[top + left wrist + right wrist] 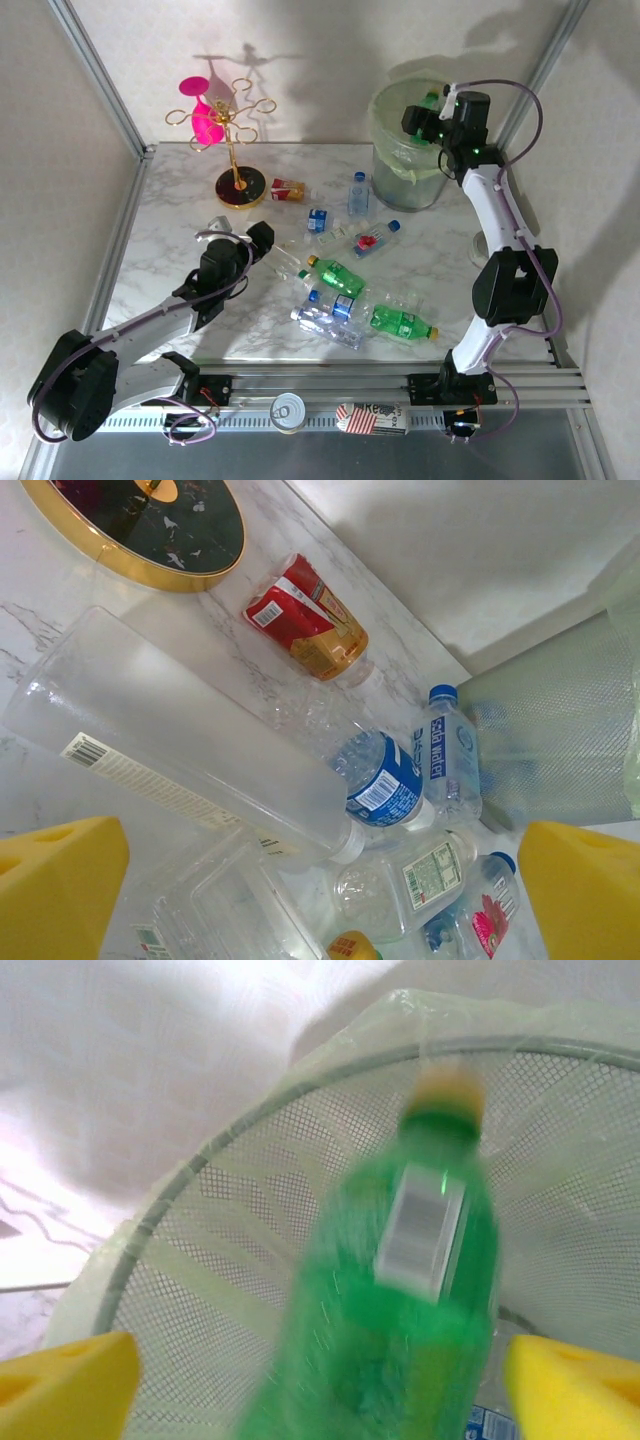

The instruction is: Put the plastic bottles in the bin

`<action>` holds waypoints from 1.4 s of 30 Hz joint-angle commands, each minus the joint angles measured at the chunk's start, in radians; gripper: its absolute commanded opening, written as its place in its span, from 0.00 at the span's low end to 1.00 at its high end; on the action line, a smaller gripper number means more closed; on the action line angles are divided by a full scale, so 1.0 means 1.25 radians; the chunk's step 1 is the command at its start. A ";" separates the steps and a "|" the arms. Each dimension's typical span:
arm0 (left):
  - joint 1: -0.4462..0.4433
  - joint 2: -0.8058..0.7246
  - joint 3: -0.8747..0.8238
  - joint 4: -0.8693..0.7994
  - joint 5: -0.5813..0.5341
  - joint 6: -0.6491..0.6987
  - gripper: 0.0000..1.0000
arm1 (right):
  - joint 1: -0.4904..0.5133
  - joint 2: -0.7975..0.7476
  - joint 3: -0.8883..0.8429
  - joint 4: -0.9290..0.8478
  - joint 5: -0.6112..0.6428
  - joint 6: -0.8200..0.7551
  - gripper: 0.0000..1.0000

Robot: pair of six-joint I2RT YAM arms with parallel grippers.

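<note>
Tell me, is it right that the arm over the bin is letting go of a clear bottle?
Not quite. The bottle is green, not clear. The right wrist view shows it, blurred, between the open jaws of the right gripper, over the bin.

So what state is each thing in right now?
Bin: upright, bag-lined.
Right gripper: open.
Green bottle: loose, blurred, above the bin.
Left gripper: open, empty.
Other green bottles: lying down.
Blue-capped bottle by bin: lying down.
Gold stand: upright, one pink glass hanging.
</note>
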 commanded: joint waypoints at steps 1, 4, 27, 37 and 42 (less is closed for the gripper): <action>0.007 -0.007 0.016 -0.008 -0.017 0.010 1.00 | 0.002 -0.048 0.022 -0.002 0.002 -0.007 0.99; 0.007 0.000 0.021 -0.005 -0.014 0.007 1.00 | 0.004 -0.099 -0.006 0.008 0.011 -0.009 0.99; -0.005 0.135 0.109 0.047 0.082 0.011 0.99 | 0.330 -0.425 -0.505 -0.275 0.130 0.093 0.99; -0.012 0.137 0.120 0.020 0.076 0.011 1.00 | 0.393 -0.415 -0.664 -0.319 0.152 0.142 0.97; -0.012 0.143 0.126 0.015 0.077 0.008 1.00 | 0.407 -0.404 -0.704 -0.323 0.204 0.168 0.98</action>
